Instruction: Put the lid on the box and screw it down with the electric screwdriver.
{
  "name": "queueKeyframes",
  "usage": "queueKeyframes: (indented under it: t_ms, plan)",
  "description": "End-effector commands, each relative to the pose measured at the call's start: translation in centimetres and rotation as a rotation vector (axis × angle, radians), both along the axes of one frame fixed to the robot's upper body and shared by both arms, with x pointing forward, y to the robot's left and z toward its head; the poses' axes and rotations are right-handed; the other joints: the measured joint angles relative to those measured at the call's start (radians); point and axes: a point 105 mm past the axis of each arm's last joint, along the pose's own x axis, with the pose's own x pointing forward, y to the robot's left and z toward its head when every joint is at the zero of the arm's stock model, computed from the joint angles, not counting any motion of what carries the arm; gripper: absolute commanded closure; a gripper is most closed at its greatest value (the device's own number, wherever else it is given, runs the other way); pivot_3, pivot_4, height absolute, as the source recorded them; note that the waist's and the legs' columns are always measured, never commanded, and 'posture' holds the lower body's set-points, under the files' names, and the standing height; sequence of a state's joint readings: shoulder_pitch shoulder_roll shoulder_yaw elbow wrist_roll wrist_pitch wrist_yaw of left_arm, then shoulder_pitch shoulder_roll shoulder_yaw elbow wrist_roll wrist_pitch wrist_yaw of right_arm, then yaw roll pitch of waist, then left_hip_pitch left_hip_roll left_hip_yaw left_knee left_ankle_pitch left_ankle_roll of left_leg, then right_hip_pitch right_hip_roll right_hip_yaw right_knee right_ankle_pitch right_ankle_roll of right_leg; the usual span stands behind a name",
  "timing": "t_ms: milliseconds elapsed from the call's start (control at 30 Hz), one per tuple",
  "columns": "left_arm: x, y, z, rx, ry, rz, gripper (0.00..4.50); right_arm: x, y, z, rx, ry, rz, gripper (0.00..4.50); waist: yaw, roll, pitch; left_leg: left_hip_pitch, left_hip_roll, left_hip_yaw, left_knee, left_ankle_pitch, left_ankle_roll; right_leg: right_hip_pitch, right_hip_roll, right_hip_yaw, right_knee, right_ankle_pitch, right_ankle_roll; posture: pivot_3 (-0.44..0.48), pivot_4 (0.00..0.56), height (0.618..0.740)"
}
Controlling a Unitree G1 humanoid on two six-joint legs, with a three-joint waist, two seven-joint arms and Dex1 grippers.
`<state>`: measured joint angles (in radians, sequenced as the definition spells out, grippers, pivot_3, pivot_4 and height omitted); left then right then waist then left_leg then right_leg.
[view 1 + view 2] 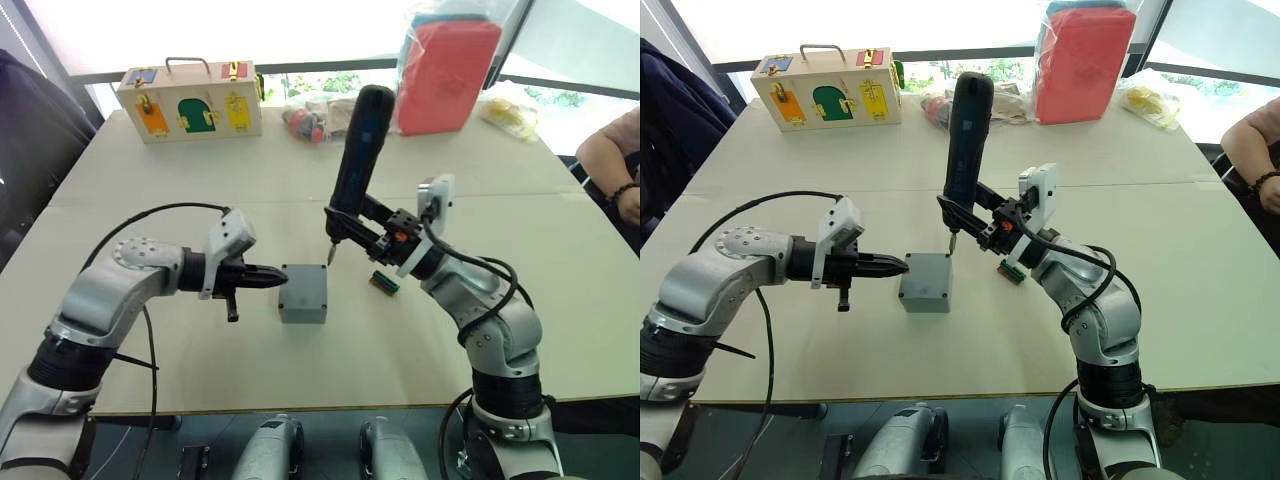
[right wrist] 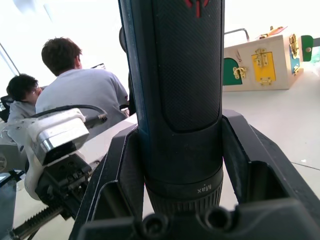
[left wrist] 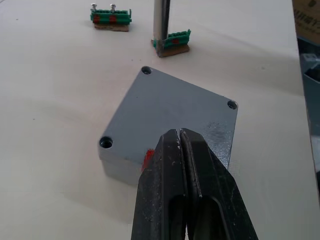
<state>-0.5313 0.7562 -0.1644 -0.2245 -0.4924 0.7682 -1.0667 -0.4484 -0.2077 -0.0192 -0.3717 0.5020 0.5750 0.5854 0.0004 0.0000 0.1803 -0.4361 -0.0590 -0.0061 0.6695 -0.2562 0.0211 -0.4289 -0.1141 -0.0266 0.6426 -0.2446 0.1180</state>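
The lid (image 3: 172, 117) already sits on top of the box (image 1: 302, 294) near the middle of the table (image 1: 180, 210), flush with its edges, three of its corner screw holes showing empty in the left wrist view. The left gripper (image 1: 268, 278) comes in level from the left with its two black fingers pressed together on nothing, their tips just above the lid's left edge, beside the small red mark; this reads as getting ready to keep the box from sliding or turning while a screw is driven. The right gripper (image 1: 356, 228) is clamped around the lower barrel of the electric screwdriver (image 1: 356, 150), which stands nearly upright with its body leaning slightly away and its thin bit pointing down. The bit tip hangs just beyond the box's far right corner, apparently a little above it rather than seated in the hole, so lining up with that corner seems to be the step in hand. Two small green blocks (image 3: 111, 17), one holding screws, lie on the table right of the box, within easy reach of the bit.
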Motion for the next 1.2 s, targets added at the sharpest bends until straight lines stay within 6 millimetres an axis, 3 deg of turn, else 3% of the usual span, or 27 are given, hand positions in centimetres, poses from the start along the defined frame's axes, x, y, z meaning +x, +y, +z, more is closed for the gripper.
queueKeyframes:
  t_ms: [33, 233, 633, 800, 1000, 1200]
  plan:
    - [0.6, -0.6, 0.1, 0.042, -0.067, -0.023, 4.50, -0.6, 0.4, 1.7, 0.020, -0.091, 0.009, 2.75, 0.001, 0.000, 0.000, 0.000, 0.000, 0.000, 0.000, 0.000, 0.000, 0.000, 0.000, 0.000, 0.000, 0.000, 0.000, 0.000, 0.150, 0.740]
    - [1.1, -1.1, -1.1, 0.075, -0.074, -0.038, 4.50, -0.3, 0.6, 1.0, 0.004, -0.089, -0.002, 2.75, 0.000, 0.000, 0.000, 0.000, 0.000, 0.000, 0.000, 0.000, 0.000, 0.000, 0.000, 0.000, 0.000, 0.000, 0.000, 0.000, 0.150, 0.740]
    - [0.8, -1.1, -1.2, 0.068, -0.064, -0.049, 4.50, 0.5, 0.7, -1.5, -0.061, -0.073, -0.041, 2.75, 0.001, 0.000, 0.000, 0.001, 0.000, 0.000, 0.000, 0.000, 0.000, 0.001, 0.000, 0.000, 0.000, 0.000, 0.000, 0.000, 0.150, 0.740]
    - [0.6, -0.9, -1.5, 0.073, -0.053, -0.042, 4.50, 0.7, 1.2, -5.3, -0.174, -0.011, -0.045, 2.75, 0.000, -0.001, -0.001, 0.010, 0.000, 0.001, -0.001, 0.000, 0.000, 0.008, 0.000, 0.000, 0.000, 0.000, 0.000, 0.000, 0.150, 0.740]
    - [0.3, -0.6, -2.6, 0.094, -0.033, -0.036, 4.50, 0.7, 1.5, -7.6, -0.217, 0.060, -0.049, 2.75, 0.000, -0.001, -0.006, 0.029, 0.001, 0.001, -0.005, -0.005, 0.008, 0.026, 0.000, -0.001, -0.007, -0.004, -0.001, 0.000, 0.150, 0.740]
    - [0.2, -0.7, -3.0, 0.090, -0.024, -0.028, 4.50, 0.7, 1.6, -9.3, -0.236, 0.113, -0.064, 2.75, 0.000, -0.002, -0.024, 0.030, 0.002, 0.000, -0.007, -0.006, 0.009, 0.026, 0.001, -0.001, -0.010, -0.004, -0.002, 0.000, 0.150, 0.740]
